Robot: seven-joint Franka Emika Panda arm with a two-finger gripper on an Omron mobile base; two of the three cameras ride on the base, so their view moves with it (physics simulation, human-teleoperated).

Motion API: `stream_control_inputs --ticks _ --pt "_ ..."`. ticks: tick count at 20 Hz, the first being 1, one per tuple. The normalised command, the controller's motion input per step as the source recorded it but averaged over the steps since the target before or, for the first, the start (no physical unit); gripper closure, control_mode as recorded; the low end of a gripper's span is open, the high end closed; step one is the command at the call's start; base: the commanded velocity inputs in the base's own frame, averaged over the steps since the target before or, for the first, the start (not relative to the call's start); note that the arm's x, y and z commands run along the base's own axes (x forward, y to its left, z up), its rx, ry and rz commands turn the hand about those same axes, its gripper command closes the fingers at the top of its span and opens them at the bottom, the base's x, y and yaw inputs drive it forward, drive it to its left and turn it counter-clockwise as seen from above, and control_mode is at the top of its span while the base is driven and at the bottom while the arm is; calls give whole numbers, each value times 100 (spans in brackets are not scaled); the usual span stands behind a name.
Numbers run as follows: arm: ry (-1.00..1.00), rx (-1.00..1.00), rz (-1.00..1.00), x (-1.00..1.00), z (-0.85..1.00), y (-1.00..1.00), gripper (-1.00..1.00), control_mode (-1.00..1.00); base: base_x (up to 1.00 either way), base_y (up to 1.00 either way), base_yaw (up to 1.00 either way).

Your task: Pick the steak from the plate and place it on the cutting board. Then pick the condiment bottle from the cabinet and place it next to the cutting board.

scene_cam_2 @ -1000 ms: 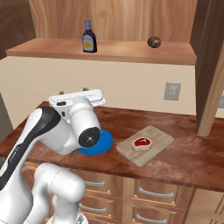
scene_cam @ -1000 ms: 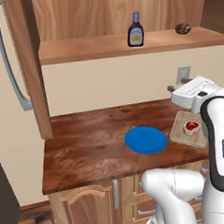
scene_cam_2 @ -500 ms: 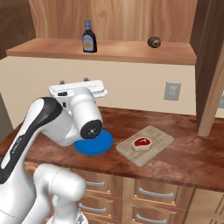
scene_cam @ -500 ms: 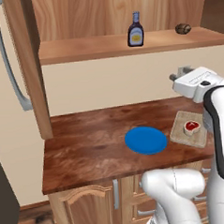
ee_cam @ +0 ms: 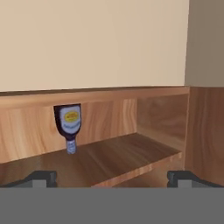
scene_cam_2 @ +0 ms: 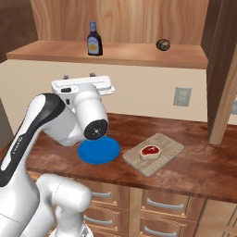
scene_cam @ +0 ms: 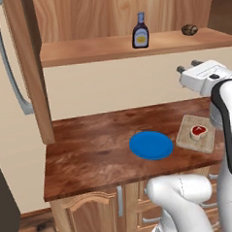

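Note:
The steak (scene_cam: 198,131) (scene_cam_2: 149,151) lies on the cutting board (scene_cam: 187,128) (scene_cam_2: 167,144), at the right of the counter. Left of the board sits the bare blue plate (scene_cam: 151,145) (scene_cam_2: 99,150). The condiment bottle (scene_cam: 141,32) (scene_cam_2: 94,40) stands upright on the cabinet shelf (scene_cam: 94,47) (scene_cam_2: 129,52). My gripper (scene_cam: 189,66) (scene_cam_2: 79,76) (ee_cam: 113,178) is open and empty, raised above the counter and below shelf height. In the rolled hand view the bottle (ee_cam: 69,124) appears upside down against the shelf (ee_cam: 118,157), left of centre and well away from the fingertips (ee_cam: 41,177).
A brown round lump (scene_cam: 189,30) (scene_cam_2: 162,44) rests on the shelf right of the bottle. A wall outlet (scene_cam_2: 182,96) is behind the board. A wooden upright (scene_cam_2: 222,92) bounds the counter on the right, and a fridge handle (scene_cam: 10,71) is at the far left.
My hand has risen from lower down, left of the cutting board, toward shelf height, still open. The steak, plate and bottle have stayed where they were.

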Motion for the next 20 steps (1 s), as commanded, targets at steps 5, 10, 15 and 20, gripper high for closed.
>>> stream_control_inputs --ticks 5,10,15,20 --pt "4 4 -3 -1 36 0 -100 -100 0 0 0" --pt "4 4 -4 0 34 0 -100 -100 0 0 0" --pt "4 4 -2 0 33 0 -100 -100 0 0 0" --pt "4 4 0 0 24 3 -100 -100 0 0 0"
